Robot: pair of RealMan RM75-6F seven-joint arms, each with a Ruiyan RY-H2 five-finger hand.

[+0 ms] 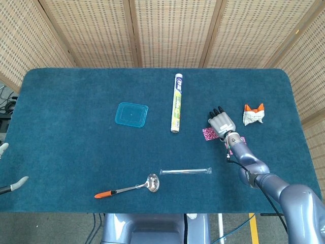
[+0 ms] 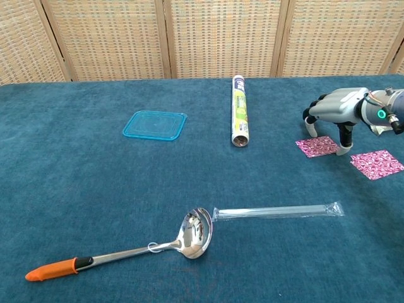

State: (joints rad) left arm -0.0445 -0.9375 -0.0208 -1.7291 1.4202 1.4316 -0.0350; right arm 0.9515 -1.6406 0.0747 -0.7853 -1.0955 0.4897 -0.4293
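Observation:
My right hand (image 1: 221,123) (image 2: 334,107) arches over a pink patterned square (image 1: 208,134) (image 2: 317,146) lying flat on the blue cloth. Its fingers point down and apart, with the tips at the square's far edge and the thumb by its near right corner. It holds nothing. A second pink square (image 2: 377,164) lies just to the right, partly under the wrist in the head view. Only two spread fingertips (image 1: 20,181) of my left hand (image 1: 11,165) show, off the table's left edge, with nothing between them.
A foil roll (image 1: 176,102) (image 2: 239,118) lies lengthwise at centre, a blue lid (image 1: 131,114) (image 2: 154,125) to its left. Near the front lie an orange-handled ladle (image 1: 129,188) (image 2: 126,252) and a clear wrapped stick (image 1: 185,171) (image 2: 278,211). An orange-and-white packet (image 1: 253,114) sits at the right.

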